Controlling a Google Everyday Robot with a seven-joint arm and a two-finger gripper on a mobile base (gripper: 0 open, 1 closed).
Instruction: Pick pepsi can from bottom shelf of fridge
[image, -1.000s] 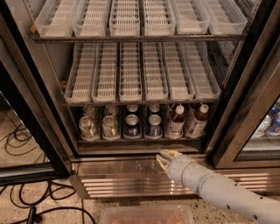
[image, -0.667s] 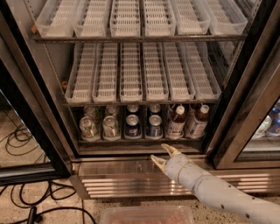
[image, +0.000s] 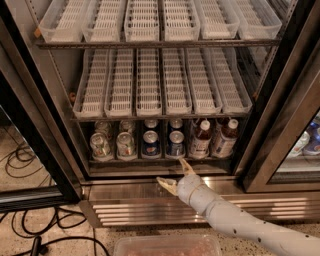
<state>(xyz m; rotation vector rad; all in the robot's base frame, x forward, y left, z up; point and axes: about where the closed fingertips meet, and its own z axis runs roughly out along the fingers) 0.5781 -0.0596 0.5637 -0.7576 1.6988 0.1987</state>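
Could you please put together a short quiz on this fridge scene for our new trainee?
1. True or false: the pincer, hovering just in front of and below the bottom shelf, grips a pepsi can.
2. What stands at the right end of that shelf? A milk cartons, B white-capped bottles, C glass jars.
3. Fill in: the pincer is ___ (open or shut).
Key: 1 false; 2 B; 3 open.

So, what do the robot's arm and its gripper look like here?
The arm is a thick, rounded, pale grey tube with small dark dots along it. The gripper, just below the bottom shelf, has two slim, pointed cream fingers, spread open.
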